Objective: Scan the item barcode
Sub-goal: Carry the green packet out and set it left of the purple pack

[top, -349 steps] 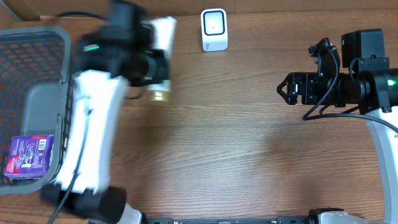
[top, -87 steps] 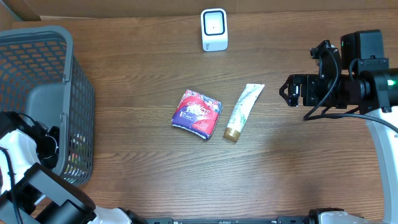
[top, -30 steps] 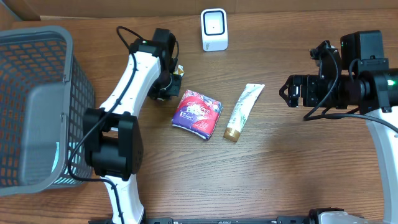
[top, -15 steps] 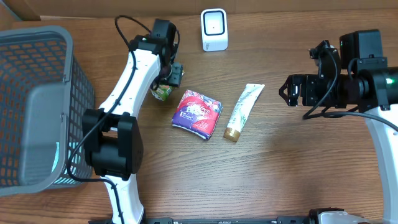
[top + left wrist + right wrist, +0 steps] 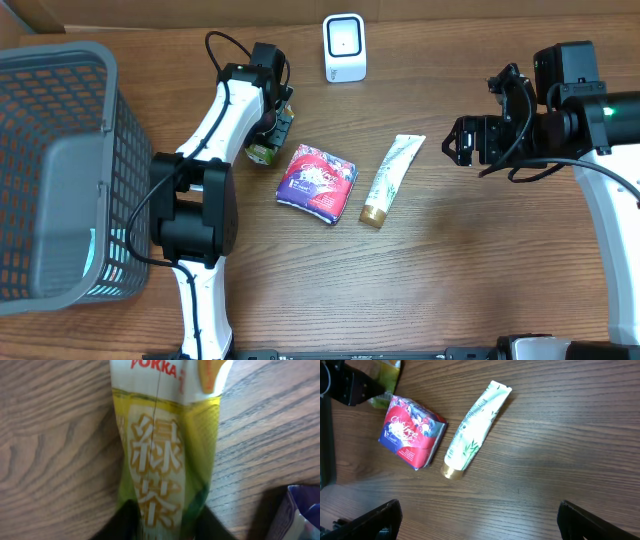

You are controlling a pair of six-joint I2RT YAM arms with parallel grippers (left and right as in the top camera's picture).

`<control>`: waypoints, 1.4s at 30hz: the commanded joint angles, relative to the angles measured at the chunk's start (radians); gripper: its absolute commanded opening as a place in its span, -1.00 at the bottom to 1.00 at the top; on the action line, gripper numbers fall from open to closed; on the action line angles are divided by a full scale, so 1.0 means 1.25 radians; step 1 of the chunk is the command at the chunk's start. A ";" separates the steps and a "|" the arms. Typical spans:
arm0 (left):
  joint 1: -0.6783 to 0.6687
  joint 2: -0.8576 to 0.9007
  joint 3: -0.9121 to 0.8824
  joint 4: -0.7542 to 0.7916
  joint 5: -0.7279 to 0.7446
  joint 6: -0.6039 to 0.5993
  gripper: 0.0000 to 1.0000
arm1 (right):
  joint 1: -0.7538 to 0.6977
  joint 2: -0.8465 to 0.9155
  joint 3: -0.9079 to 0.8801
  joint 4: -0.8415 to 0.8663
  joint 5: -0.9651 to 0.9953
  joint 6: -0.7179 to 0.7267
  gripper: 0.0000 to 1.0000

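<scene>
A green-and-yellow drink pack (image 5: 167,455) with a white top lies on the wooden table, close in the left wrist view. My left gripper (image 5: 162,527) is shut on it, with a dark finger (image 5: 120,522) pressed against each side of its near end. From overhead the pack (image 5: 261,152) lies just left of a purple-and-red packet (image 5: 318,182), under the left gripper (image 5: 270,138). The white scanner (image 5: 344,47) stands at the table's back edge. My right gripper (image 5: 480,527) hangs open and empty at the right (image 5: 452,143).
A white tube with a gold cap (image 5: 392,180) lies right of the packet; both also show in the right wrist view, tube (image 5: 472,430) and packet (image 5: 412,432). A grey mesh basket (image 5: 110,150) fills the left side.
The left gripper let the drink pack down onto the table, opened, then closed on it again. The right arm has shifted slightly left.
</scene>
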 commanded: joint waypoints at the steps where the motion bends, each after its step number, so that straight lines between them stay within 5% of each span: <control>1: -0.003 0.012 0.010 -0.040 0.009 -0.041 -0.91 | 0.004 -0.006 0.018 0.004 -0.012 -0.005 0.99; 10: -0.024 0.012 0.010 -0.219 0.090 -0.067 -0.91 | 0.004 -0.006 0.017 0.005 -0.012 -0.005 0.99; 20: -0.099 0.012 0.010 -0.197 0.430 -0.225 -0.91 | 0.004 -0.006 0.018 0.008 -0.012 -0.005 0.99; 28: -0.162 0.012 0.010 -0.180 0.416 -0.279 -0.92 | 0.004 -0.006 0.017 0.006 -0.012 -0.005 1.00; 35: -0.145 0.012 0.010 -0.235 0.289 -0.321 -0.91 | 0.004 -0.006 0.017 0.007 -0.012 -0.005 1.00; 36: -0.145 0.012 0.010 -0.240 0.282 -0.320 -0.84 | 0.004 -0.006 0.018 0.007 -0.012 -0.005 0.99; 39: -0.145 0.012 0.010 -0.245 0.283 -0.320 -0.08 | 0.004 -0.006 0.018 0.007 -0.012 -0.005 1.00; 42: -0.153 0.012 0.012 -0.246 0.299 -0.312 0.12 | 0.004 -0.006 0.017 0.007 -0.012 -0.005 1.00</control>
